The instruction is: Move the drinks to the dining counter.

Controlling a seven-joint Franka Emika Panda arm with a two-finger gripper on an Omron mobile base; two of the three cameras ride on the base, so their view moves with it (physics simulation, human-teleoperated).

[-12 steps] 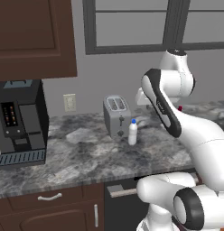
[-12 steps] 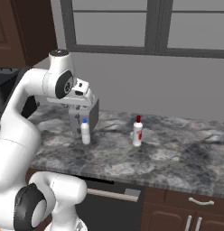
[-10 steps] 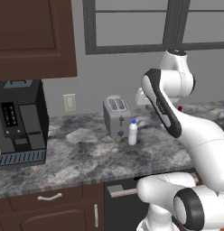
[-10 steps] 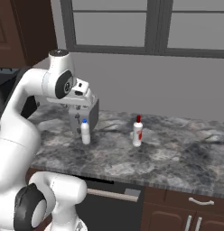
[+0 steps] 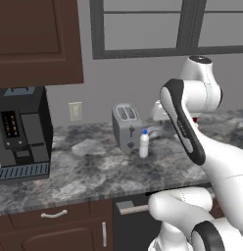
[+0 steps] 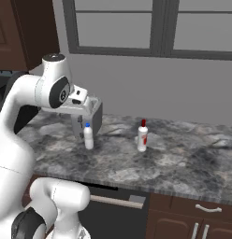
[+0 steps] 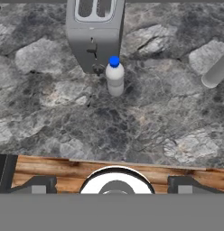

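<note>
Two drinks stand on the marbled worktop. The blue-capped white bottle is just in front of the silver toaster. The red-capped bottle stands several hand-widths to its right, and its body shows at the right edge of the hand view. My gripper hangs above and on the near side of the blue-capped bottle. It is open, its fingertips wide apart with nothing between them. The dining counter is out of view.
A black coffee machine stands at the left end of the worktop, under a dark upper cabinet. A windowed wall backs the counter. Dark drawers and a dishwasher front sit below the counter's front edge.
</note>
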